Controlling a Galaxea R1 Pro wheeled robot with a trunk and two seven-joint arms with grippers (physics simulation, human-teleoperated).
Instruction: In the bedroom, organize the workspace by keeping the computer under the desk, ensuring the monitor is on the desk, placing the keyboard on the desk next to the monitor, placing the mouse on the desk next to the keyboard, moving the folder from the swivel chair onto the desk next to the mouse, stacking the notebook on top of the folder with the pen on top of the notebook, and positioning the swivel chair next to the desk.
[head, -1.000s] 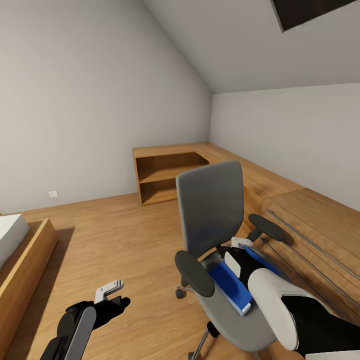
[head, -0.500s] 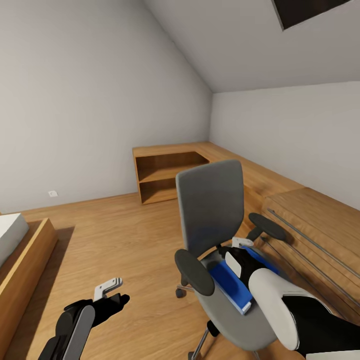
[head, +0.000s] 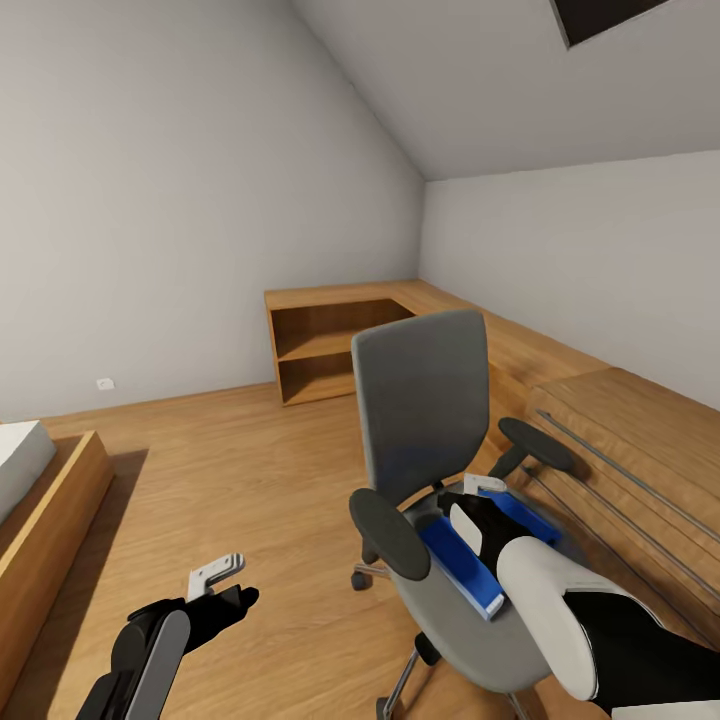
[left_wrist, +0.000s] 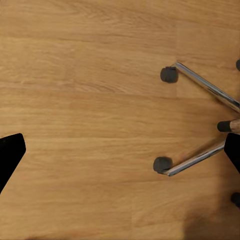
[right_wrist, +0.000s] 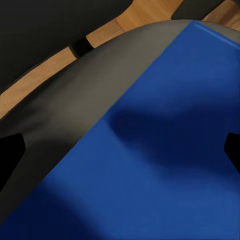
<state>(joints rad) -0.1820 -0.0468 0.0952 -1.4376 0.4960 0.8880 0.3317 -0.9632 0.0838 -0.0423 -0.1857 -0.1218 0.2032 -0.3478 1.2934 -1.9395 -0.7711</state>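
Blue folder (head: 462, 563): lies flat on the seat of the swivel chair (head: 425, 410), between the two armrests, white page edge facing you at the seat's front.
Step in hand: picking the folder off the chair seat, as I judge it; desk run comes after.
Right gripper (head: 483, 497): right over the folder, near the seat's back; in the right wrist view the folder (right_wrist: 165, 150) spreads between the two dark fingertips, so the fingers are spread apart and hold nothing yet.
Left gripper (head: 222, 585): hangs over bare wood floor (head: 230, 470) on the chair's left side, fingers parted, nothing in them; its wrist view looks down on the chrome chair legs (left_wrist: 200, 85) and castors.
How to grip: flat thing on a soft seat, so you likely can't pinch it from straight above. Go for the edge that overhangs or sits proud at the seat's front, one finger under, one on top.
Watch: chair rolls on castors, any side push will probably move it away from you. Press down, not sideways.
Armrests: keep your wrist between them, the right one sits close beside the forearm.
Lift: raise level so the pages don't fan open.
Desk: cannot tell where it is from here.
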